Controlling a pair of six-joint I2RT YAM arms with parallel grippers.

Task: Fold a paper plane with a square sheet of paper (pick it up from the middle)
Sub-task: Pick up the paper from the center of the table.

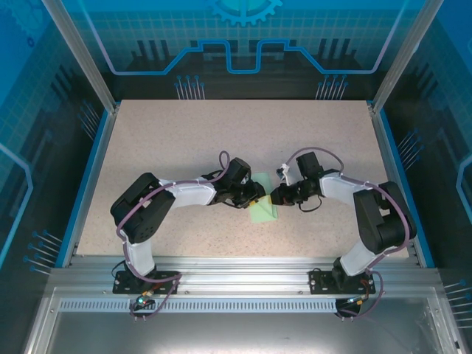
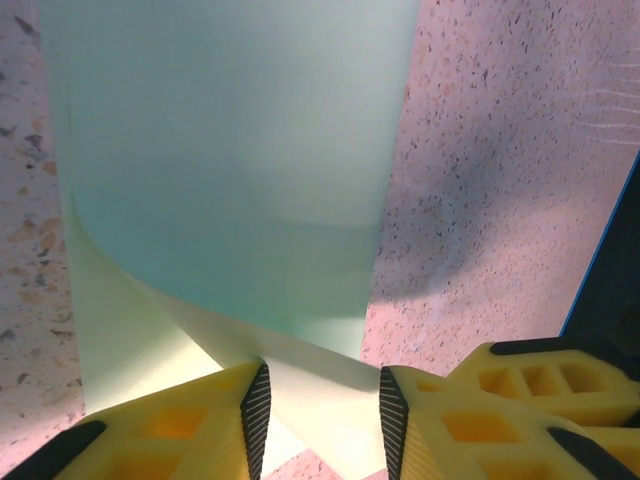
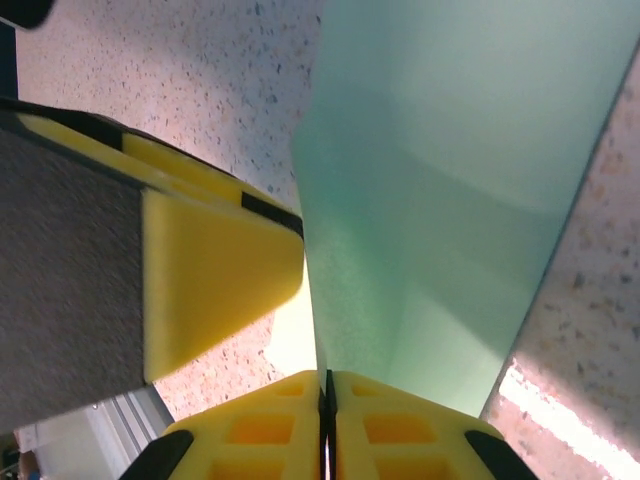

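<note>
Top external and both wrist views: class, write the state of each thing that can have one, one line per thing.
square sheet of paper: curled over on itself, not creased flat.
left gripper: open, jaws apart around the paper.
right gripper: shut on the sheet's edge.

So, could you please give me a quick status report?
Right claw shut on paper sheet. Left claw open astride it. Nothing in the way.

robot test cell, probably a lab, speckled table (image 1: 184,140), aluminium frame (image 1: 236,276), blue gear-printed wall panels (image 1: 295,29)
</note>
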